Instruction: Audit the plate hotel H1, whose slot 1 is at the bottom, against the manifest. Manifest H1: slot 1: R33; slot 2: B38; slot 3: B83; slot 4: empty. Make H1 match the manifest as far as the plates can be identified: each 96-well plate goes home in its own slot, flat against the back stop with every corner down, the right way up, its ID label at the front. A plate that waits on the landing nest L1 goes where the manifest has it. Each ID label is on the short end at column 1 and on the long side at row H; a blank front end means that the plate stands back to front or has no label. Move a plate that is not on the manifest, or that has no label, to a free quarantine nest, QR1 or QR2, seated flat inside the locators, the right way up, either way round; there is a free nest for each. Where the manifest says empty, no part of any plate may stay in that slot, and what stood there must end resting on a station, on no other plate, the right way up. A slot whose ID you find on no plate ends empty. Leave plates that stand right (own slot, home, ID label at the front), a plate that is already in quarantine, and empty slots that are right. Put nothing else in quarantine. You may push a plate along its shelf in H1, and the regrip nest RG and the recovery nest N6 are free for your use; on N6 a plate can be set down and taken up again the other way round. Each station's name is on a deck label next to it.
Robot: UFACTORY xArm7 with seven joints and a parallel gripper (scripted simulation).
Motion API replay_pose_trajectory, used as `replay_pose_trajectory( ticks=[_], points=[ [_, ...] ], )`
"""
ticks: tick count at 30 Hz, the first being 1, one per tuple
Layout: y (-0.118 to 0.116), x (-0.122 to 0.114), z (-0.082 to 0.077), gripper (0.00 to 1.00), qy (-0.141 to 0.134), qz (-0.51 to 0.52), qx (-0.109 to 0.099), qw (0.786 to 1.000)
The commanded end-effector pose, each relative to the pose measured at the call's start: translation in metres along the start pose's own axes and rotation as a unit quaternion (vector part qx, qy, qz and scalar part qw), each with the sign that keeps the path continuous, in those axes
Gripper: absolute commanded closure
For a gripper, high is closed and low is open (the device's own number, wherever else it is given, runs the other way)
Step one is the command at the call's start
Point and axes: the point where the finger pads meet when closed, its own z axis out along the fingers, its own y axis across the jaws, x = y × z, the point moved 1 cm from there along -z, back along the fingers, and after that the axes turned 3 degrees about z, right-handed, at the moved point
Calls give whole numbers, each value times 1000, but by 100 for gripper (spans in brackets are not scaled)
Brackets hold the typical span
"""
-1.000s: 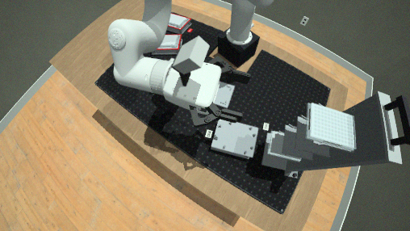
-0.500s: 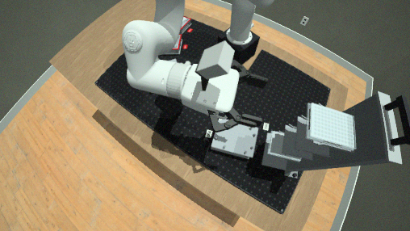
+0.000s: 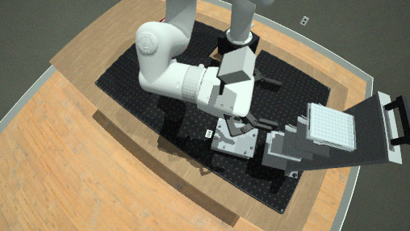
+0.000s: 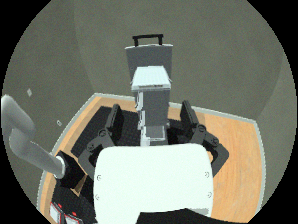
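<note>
The plate hotel H1 (image 3: 323, 139) stands at the right of the dark mat, its shelves stepped out toward the arm. A white 96-well plate (image 3: 332, 126) lies on its top level. A lighter plate edge (image 3: 275, 144) shows on a lower shelf; I cannot read any ID label. My gripper (image 3: 274, 102) is open and empty. It hangs in the air a little left of the hotel, fingers pointing toward it. In the wrist view the hotel (image 4: 150, 86) stands straight ahead between the open fingers. The slots' contents are hidden from here.
A grey nest (image 3: 236, 140) with a small deck label (image 3: 208, 133) lies under the wrist, just left of the hotel. The arm's base (image 3: 238, 40) stands at the back of the mat. A handle (image 3: 402, 120) sticks out behind the hotel.
</note>
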Motion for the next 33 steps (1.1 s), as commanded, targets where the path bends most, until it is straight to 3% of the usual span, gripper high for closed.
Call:
replay_pose_trajectory(
  ticks=[1, 9, 33],
  points=[
    [1, 1, 0, 0, -1, -2, -1, 1000],
    [1, 1, 0, 0, -1, -2, -1, 1000],
    [1, 1, 37, 0, -1, -2, -1, 1000]
  ],
)
